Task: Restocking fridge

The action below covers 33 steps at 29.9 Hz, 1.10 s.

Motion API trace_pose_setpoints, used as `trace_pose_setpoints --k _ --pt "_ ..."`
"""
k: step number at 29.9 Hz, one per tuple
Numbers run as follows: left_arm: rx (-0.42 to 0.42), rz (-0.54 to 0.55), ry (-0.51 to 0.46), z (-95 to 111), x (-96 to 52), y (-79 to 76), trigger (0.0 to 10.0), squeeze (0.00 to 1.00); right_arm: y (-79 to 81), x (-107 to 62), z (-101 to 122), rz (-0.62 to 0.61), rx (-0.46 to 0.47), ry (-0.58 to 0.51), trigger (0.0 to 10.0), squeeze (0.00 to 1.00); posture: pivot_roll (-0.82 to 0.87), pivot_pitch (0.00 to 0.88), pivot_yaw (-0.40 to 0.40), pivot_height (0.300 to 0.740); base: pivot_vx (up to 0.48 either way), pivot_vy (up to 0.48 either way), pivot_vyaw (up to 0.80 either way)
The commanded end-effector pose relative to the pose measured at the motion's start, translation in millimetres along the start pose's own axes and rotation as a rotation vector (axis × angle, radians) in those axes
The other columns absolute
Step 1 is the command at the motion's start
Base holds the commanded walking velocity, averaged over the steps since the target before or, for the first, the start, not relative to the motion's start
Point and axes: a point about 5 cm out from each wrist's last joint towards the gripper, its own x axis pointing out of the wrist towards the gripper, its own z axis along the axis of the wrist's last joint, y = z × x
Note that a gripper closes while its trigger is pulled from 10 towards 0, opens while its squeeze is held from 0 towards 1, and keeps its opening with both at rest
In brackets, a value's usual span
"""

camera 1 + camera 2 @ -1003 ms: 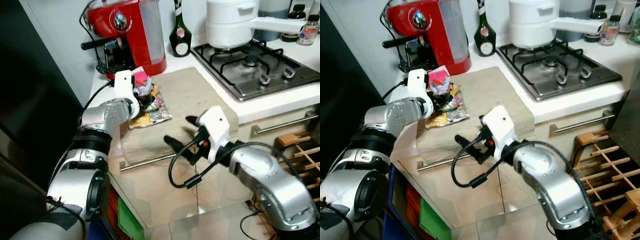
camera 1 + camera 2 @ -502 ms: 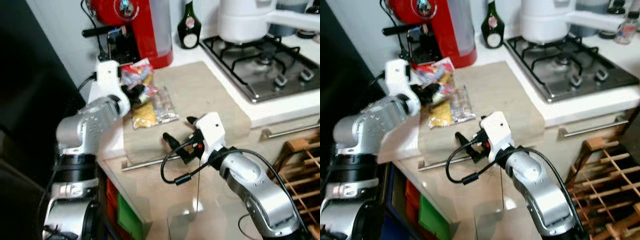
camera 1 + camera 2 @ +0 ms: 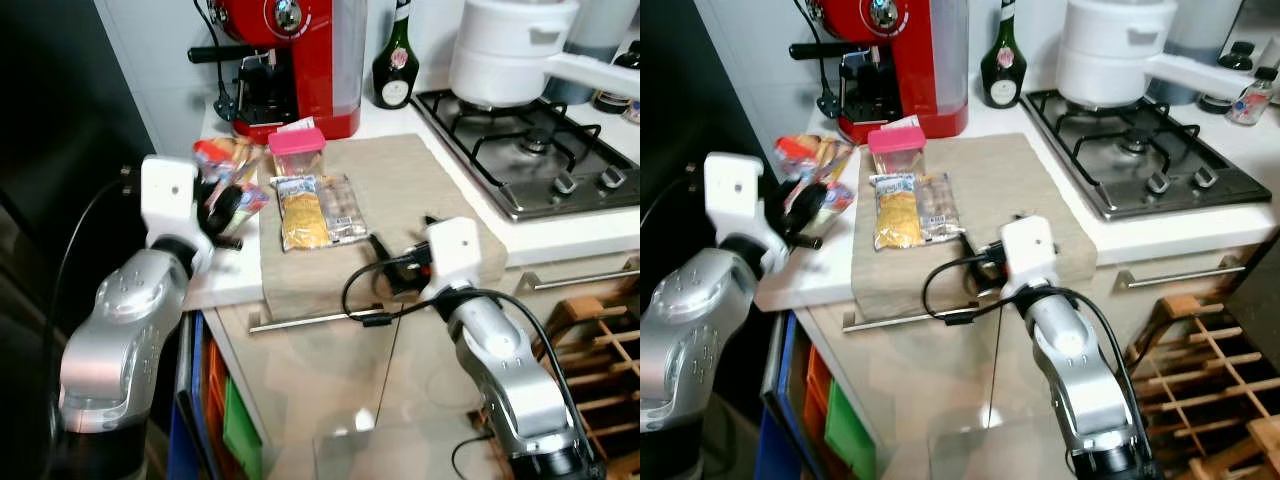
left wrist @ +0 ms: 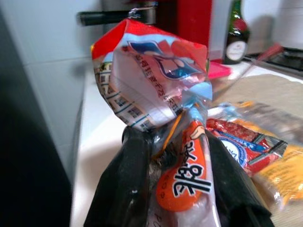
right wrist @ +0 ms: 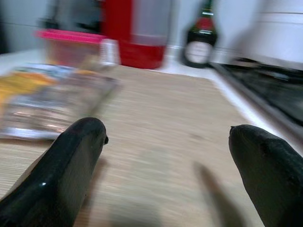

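Kitchen counter, wooden board on it. Near edge: my right gripper, fingers spread, holding nothing. Left: my left gripper clamped on snack packets. Farther: yellow packet, pink-lidded tub, red coffee machine.

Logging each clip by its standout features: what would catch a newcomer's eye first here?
The left gripper, at the counter's left edge, is clamped on a red-and-white snack packet. Behind it the bright red espresso machine dominates the counter's back. The right gripper hangs open over the front of the beige mat, right of a flat yellow packet.
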Motion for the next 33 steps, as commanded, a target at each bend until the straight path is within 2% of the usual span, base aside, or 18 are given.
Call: trace_pose_setpoints --k 1,3,4,6,7,8,12,16,19,22,28,33 --pt "0.001 0.035 -0.112 11 -6.4 -2.6 0.0 0.0 -2.5 0.9 -3 -0.042 0.014 -0.025 10.0 0.0 -0.04 0.0 0.014 0.74 0.0 0.0 0.0" --pt "-0.005 0.038 -0.114 8 -6.8 -4.7 0.0 0.0 -1.3 3.2 -2 -0.032 0.023 -0.027 10.0 0.0 -0.04 0.0 0.003 0.74 0.0 0.0 0.0" --pt "-0.001 0.042 -0.108 3 -6.3 -8.1 2.7 0.0 0.5 8.7 0 -0.009 0.03 -0.033 10.0 0.0 -0.04 0.0 -0.009 0.74 0.0 0.0 0.0" --pt "-0.002 0.047 -0.102 1 -6.0 -8.6 2.7 0.0 1.3 11.0 2 0.001 0.029 -0.037 10.0 0.0 -0.04 0.0 -0.009 0.74 0.0 0.0 0.0" --pt "-0.017 0.071 -0.099 -1 -5.5 -6.7 10.0 0.0 0.9 15.3 2 -0.006 0.077 -0.015 10.0 0.0 -0.04 0.0 -0.014 0.74 0.0 0.0 0.0" --pt "-0.022 0.103 -0.097 -2 -5.1 -3.8 10.0 0.0 1.8 20.7 2 -0.009 0.142 0.011 10.0 0.0 -0.05 0.0 -0.015 0.74 0.0 0.0 0.0" --pt "0.003 0.108 -0.114 -2 -4.3 -3.8 10.0 0.0 9.3 25.7 9 0.036 0.12 -0.029 10.0 0.0 -0.05 0.0 -0.009 0.74 0.0 0.0 0.0" --pt "0.035 0.104 -0.13 0 -1.8 -5.5 10.0 0.0 9.5 28.4 10 0.03 0.106 -0.051 10.0 0.0 -0.06 0.0 -0.001 0.74 0.0 0.0 0.0" --pt "0.047 0.116 -0.137 0 0.6 -5.8 10.0 0.0 8.8 31.3 11 0.018 0.117 -0.056 10.0 0.0 -0.06 0.0 0.005 0.74 0.0 0.0 0.0" --pt "0.068 0.151 -0.158 2 2.0 -5.5 10.0 0.0 9.2 36.5 14 -0.003 0.178 -0.051 10.0 0.0 -0.07 0.0 0.004 0.74 0.0 0.0 0.0" --pt "0.092 0.178 -0.182 5 4.5 -6.7 10.0 0.0 12.6 39.0 16 0.019 0.167 -0.06 10.0 0.0 -0.06 0.0 0.002 0.74 0.0 0.0 0.0" --pt "0.09 0.175 -0.184 4 5.2 -9.1 10.0 0.0 14.7 39.8 15 0.027 0.157 -0.06 10.0 0.0 -0.07 0.0 0.009 0.74 -0.291 0.0 0.0"
